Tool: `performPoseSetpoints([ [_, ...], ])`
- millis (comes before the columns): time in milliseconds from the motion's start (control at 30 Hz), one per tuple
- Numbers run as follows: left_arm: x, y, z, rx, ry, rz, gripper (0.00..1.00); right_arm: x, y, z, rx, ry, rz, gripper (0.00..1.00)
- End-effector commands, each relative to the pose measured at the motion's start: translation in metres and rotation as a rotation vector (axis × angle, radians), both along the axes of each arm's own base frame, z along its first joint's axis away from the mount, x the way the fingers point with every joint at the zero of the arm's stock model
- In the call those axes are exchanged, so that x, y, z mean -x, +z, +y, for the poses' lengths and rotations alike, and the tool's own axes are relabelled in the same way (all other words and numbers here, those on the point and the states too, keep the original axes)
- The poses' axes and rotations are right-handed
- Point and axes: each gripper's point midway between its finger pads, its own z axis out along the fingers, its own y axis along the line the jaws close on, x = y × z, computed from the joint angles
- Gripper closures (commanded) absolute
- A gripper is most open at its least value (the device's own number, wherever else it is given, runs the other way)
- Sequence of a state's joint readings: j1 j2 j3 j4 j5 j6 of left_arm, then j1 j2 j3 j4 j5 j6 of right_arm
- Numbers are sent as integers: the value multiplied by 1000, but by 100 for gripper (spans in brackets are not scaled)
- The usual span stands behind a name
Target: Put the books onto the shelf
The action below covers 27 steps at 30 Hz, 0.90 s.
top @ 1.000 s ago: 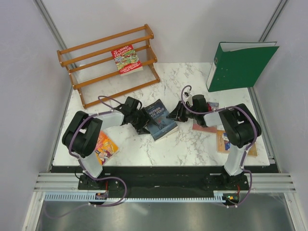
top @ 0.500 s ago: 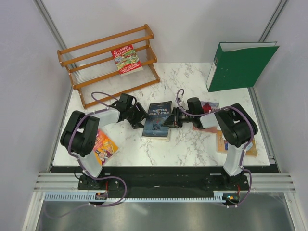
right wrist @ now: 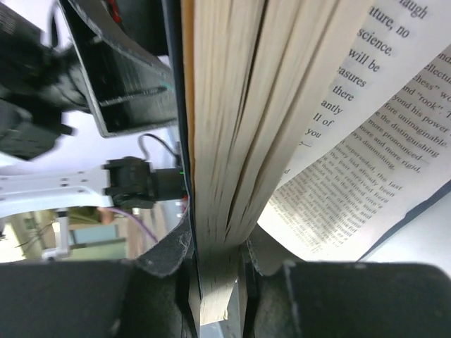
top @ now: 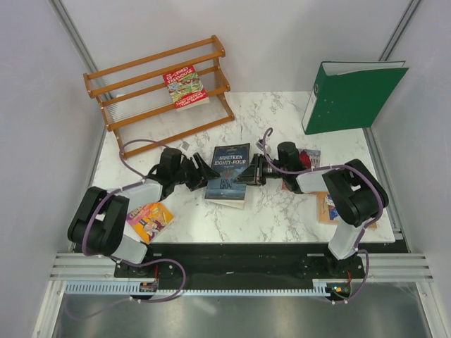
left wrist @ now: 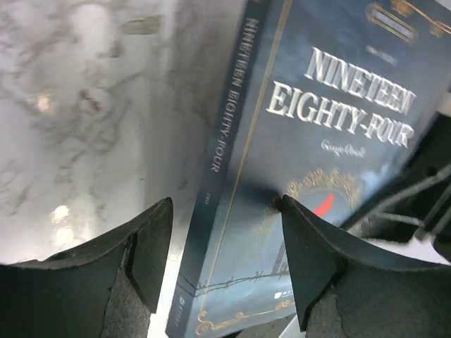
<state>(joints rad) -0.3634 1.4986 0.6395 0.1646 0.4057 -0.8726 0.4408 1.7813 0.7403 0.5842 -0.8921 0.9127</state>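
Book (top: pixel 229 172) clamped in right gripper (right wrist: pixel 215 257); left gripper (left wrist: pixel 225 211) spread.

White marble-patterned tabletop (top: pixel 282 211), grey-veined, fills centre of booth. Plain pale grey back wall (top: pixel 268 42) behind, with matching left panel (top: pixel 35 127) and right panel (top: pixel 426 141). Aluminium post (top: pixel 74 32) rises in rear left corner, twin post (top: pixel 399 32) in rear right. Black strip (top: pixel 239 246) edges table's near side, above silver rails (top: pixel 239 266) and white slotted cable duct (top: pixel 232 287). Dull grey floor (top: pixel 232 317) along bottom. Light soft, even, shadows faint. Left wrist view catches bright glints (left wrist: pixel 60 211) on polished marble.
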Motion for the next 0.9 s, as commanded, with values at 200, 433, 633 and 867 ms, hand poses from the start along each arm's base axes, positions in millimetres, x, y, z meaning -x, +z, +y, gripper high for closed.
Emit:
performPoseSetpoints([
  [200,7,90,-40,381,-208,-351,32,16,81,8,-299,151,-177,100],
  [433,9,132,-78,494,-378,-375,98,9,68,11,-285,116,-129,100],
  [633,0,165,-73,445,-324,-399,98,-27,62,-11,-217,-116,-124,52],
  [867,2,207,-73,480,-357,-465,98,-39,55,-23,-90,-207,-168,25],
])
